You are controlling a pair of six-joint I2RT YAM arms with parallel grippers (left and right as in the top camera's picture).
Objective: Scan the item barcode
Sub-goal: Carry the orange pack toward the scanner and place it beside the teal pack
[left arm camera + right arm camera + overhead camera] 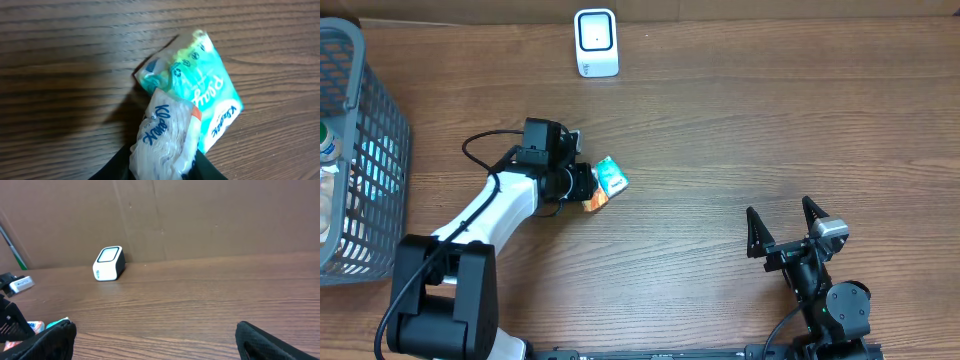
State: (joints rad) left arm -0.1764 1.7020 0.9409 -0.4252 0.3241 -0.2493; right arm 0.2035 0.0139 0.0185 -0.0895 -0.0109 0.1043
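Tissue packet [190, 100], blue "Kleenex" on its white wrap, lies on the table [770, 120] between the left end effector [165, 168] fingers; gripped or loose, cannot tell. Right end effector [778, 208] gapes wide, empty

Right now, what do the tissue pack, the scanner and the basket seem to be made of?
Tissue pack: thin plastic film, glossy; it crinkles, catches the light and carries teal and white print.
Scanner: hard white plastic, smooth, with a darker window on its face, probably glossy.
Basket: grey moulded plastic, probably matte; its walls are an even lattice.
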